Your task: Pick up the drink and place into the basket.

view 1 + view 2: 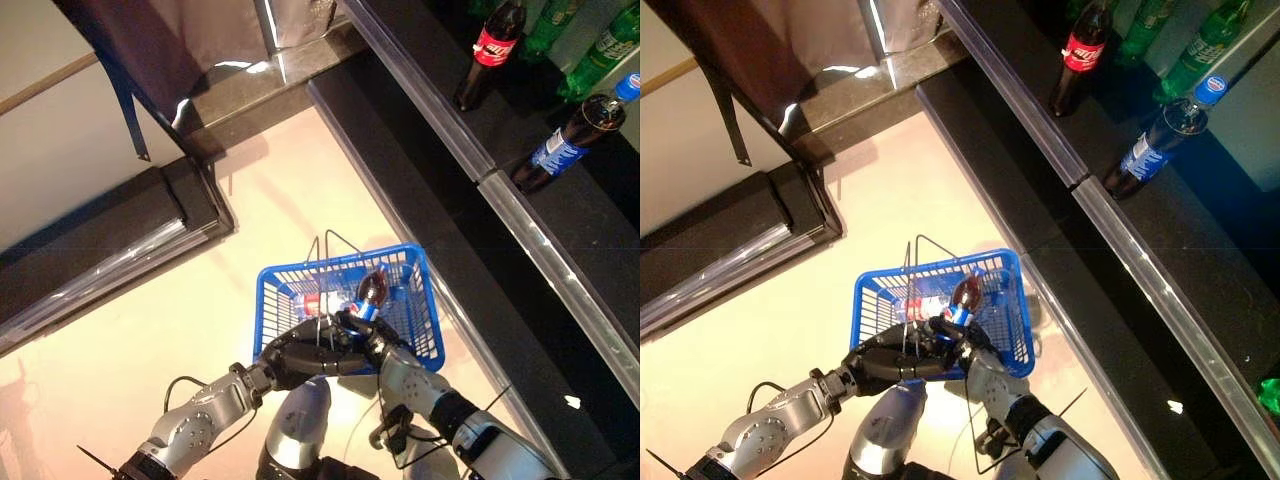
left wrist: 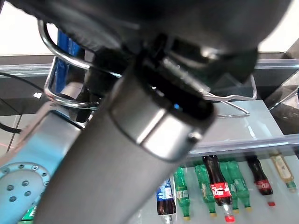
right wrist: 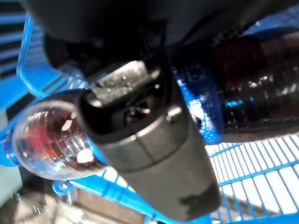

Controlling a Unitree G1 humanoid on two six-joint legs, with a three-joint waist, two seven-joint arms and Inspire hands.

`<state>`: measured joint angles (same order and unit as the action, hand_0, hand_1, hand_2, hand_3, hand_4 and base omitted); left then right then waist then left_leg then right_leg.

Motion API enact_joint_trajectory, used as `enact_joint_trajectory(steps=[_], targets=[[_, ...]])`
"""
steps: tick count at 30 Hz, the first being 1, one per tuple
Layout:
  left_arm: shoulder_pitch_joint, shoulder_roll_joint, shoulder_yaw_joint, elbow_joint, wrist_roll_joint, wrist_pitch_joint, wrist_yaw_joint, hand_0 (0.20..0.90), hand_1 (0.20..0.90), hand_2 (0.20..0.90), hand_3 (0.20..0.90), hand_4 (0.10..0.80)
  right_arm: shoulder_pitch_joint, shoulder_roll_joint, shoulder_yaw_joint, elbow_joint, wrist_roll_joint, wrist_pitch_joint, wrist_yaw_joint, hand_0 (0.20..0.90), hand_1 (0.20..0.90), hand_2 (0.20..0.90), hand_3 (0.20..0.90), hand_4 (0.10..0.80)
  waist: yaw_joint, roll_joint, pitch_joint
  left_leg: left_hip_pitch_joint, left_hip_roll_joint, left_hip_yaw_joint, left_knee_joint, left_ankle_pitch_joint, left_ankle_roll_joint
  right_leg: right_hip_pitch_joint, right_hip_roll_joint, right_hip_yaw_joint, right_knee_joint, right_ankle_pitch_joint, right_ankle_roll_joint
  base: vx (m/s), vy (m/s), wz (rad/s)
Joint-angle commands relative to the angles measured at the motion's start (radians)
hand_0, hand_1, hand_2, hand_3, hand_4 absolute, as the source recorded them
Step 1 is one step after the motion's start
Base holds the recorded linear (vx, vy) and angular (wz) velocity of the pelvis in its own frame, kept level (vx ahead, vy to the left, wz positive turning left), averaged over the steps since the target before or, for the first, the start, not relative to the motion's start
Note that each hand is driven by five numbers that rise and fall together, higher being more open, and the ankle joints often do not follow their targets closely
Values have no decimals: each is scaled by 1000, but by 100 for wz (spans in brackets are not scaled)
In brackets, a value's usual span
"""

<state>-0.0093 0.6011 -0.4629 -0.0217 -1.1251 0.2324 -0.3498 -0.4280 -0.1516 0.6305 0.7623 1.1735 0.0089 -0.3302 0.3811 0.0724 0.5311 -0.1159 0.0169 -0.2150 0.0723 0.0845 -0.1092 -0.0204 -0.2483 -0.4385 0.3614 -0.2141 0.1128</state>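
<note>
A blue wire basket (image 1: 424, 305) hangs over the pale floor, and my left hand (image 1: 300, 356) is curled round its metal handles (image 1: 327, 262). My right hand (image 1: 372, 340) is shut on a dark cola bottle with a blue label (image 1: 371, 291), holding it over the basket's inside. In the right wrist view the thumb (image 3: 154, 154) presses across that bottle (image 3: 261, 84), with the basket's mesh (image 3: 261, 158) just beyond. Another bottle with a red label (image 1: 312, 304) lies in the basket.
A black shelf with a silver rail (image 1: 540, 250) runs along the right. On it stand a red-labelled cola (image 1: 490, 48), a blue-labelled cola (image 1: 568, 142) and green bottles (image 1: 600, 55). A dark low cabinet (image 1: 100, 250) stands at the left.
</note>
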Motion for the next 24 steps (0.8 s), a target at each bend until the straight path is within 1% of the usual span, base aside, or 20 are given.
enact_joint_trajectory(steps=[1, 3, 6, 8, 11, 18, 20, 24], targets=[[-61, -104, -60, -398, -96, -131, -276, 300, 300, 300, 200, 100, -47, 133, -11, -77, 88, -121, 110, 300, 300, 300, 200, 100, -19, 47, -115, -42, -55, 7, 30, -5, 70, -12, 49, -28, -66, 130, -56, 0, 0, 0], [-59, -106, -62, -401, -94, -136, -273, 300, 300, 300, 200, 100, -41, 138, -8, -84, 94, -121, 113, 300, 300, 300, 200, 100, -21, 48, -114, -43, -56, 8, 28, -5, 71, -15, 50, -25, -68, 131, -55, 0, 0, 0], [-51, -117, -72, -403, -78, -162, -269, 300, 300, 300, 200, 100, -19, 146, 24, -125, 112, -85, 111, 300, 300, 300, 200, 100, -31, 49, -110, -44, -54, 15, 19, -2, 72, -26, 53, -11, -74, 137, -52, -23, 20, -2], [-50, -119, -77, -403, -73, -175, -267, 300, 300, 300, 200, 100, -8, 150, 39, -137, 134, -64, 132, 300, 300, 300, 200, 100, -37, 51, -106, -45, -54, 21, 16, -1, 74, -32, 53, -5, -77, 140, -51, -29, 24, -4], [-51, -117, -79, -402, -72, -190, -269, 300, 300, 300, 200, 100, -6, 147, 46, -138, 135, -51, 111, 300, 300, 300, 200, 100, -39, 53, -106, -50, -58, 23, 16, 2, 76, -39, 52, 0, -78, 144, -50, -6, 15, -3], [-65, -107, -82, -408, -88, -176, -268, 300, 300, 300, 200, 100, -62, 141, -3, -65, 194, -17, 86, 300, 300, 300, 200, 100, -26, 56, -101, -60, -63, 19, 30, 0, 80, -48, 40, -13, -57, 142, -51, 0, 0, 0], [-76, -104, -82, -405, -96, -165, -273, 300, 300, 300, 200, 100, -103, 137, -35, -19, 217, 24, 56, 300, 300, 300, 200, 100, -20, 54, -98, -60, -64, 16, 36, -1, 80, -46, 37, -17, -53, 143, -52, 43, -18, 2], [-105, -108, -95, -403, -96, -135, -263, 300, 300, 300, 200, 100, -179, 138, -100, 100, 284, 73, 19, 300, 300, 300, 200, 100, -5, 51, -93, -59, -67, 6, 50, -6, 82, -41, 30, -27, -40, 144, -51, 63, -46, 6]])
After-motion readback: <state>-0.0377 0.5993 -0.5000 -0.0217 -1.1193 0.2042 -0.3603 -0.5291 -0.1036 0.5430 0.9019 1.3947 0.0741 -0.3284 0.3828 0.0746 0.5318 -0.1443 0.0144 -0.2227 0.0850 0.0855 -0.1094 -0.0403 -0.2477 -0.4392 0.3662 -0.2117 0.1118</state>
